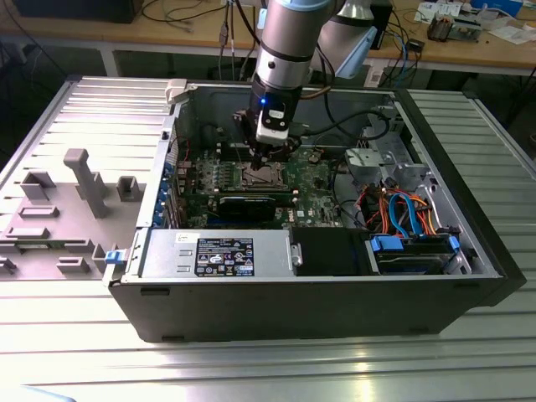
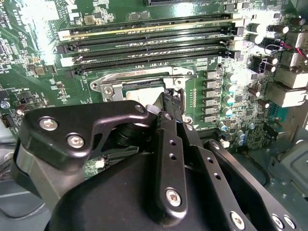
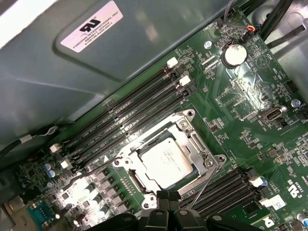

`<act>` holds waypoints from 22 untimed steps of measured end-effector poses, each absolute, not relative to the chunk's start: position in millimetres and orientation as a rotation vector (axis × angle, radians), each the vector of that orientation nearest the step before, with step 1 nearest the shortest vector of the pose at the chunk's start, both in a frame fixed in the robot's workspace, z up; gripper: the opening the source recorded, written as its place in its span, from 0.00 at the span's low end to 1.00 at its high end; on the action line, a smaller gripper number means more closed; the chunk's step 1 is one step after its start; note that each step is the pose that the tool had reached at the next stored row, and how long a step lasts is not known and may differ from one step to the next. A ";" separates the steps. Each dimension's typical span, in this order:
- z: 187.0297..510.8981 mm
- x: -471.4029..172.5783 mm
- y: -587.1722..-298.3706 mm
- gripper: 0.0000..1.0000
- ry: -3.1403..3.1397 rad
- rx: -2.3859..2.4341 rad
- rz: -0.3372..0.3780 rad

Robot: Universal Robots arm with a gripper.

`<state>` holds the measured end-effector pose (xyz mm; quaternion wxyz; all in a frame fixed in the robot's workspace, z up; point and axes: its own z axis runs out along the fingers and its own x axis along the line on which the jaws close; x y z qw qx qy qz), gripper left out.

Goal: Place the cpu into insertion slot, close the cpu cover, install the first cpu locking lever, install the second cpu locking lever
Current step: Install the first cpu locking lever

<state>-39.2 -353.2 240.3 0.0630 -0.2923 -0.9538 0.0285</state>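
The cpu (image 3: 166,163) lies flat in the insertion slot (image 1: 258,174), its silver top showing. The cpu cover (image 3: 195,142), a shiny steel frame, lies down around it. One thin wire locking lever (image 3: 204,185) runs slanted along one side of the socket towards my fingertips. Another lever (image 3: 89,169) sticks out past the opposite corner. My gripper (image 3: 165,196) hangs just above the socket's edge, fingers together, and I see nothing held between them. It also appears in the second wrist view (image 2: 166,103) and over the motherboard in the exterior view (image 1: 270,153).
Long memory slots (image 3: 130,118) flank the socket, with the case wall (image 3: 96,62) beyond them. A black graphics card (image 1: 247,203) lies in front of the socket, then the power supply (image 1: 218,251). Drive cage and cables (image 1: 402,209) fill the exterior view's right. Grey fixtures (image 1: 84,180) stand outside the case.
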 end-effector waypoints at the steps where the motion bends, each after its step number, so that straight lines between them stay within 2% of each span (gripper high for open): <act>1: 240.4 -39.2 -353.2 0.11 -2.884 -0.877 0.086; 15: 240.3 -39.2 -353.2 0.11 -2.905 -0.808 0.086; 22: 240.4 -39.1 -353.3 0.11 -2.919 -0.740 0.059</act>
